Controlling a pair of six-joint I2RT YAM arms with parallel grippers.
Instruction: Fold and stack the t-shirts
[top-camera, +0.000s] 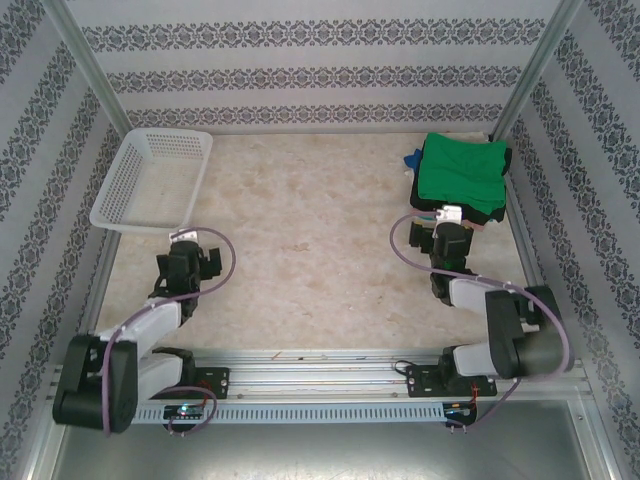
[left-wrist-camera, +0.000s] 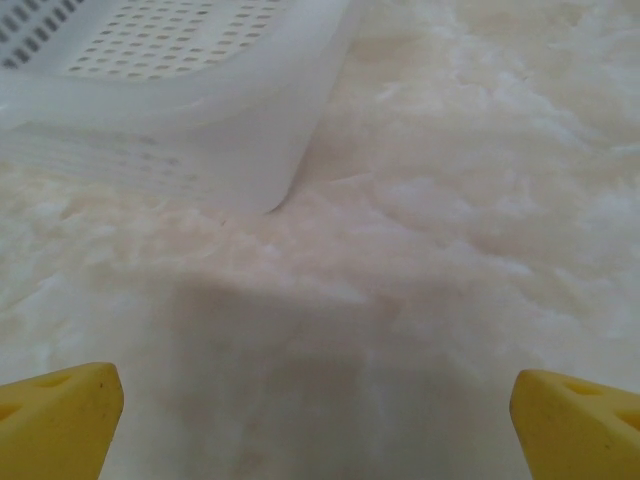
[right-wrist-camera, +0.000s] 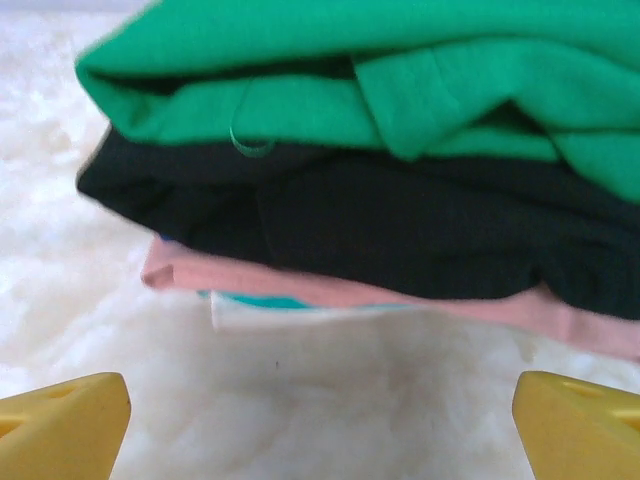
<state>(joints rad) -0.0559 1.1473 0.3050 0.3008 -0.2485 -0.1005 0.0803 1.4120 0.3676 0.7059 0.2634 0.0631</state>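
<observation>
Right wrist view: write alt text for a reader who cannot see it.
A stack of folded t-shirts lies on a pale marbled table: bright green on top, black beneath, then pink, with a thin teal edge at the bottom. The right arm's yellow jaws stand wide apart in the lower corners, holding nothing.

Top cam: we look down from high up behind the near edge, facing the back wall (top-camera: 300, 80), with the whole table (top-camera: 300, 260) in frame. Our left wrist cam sits low, skimming the tabletop, right up on a corner of the basket (left-wrist-camera: 200, 120), which is back left from above. Right wrist cam is just as low, side-on and close to the shirt stack (right-wrist-camera: 400, 210), back right from above.
</observation>
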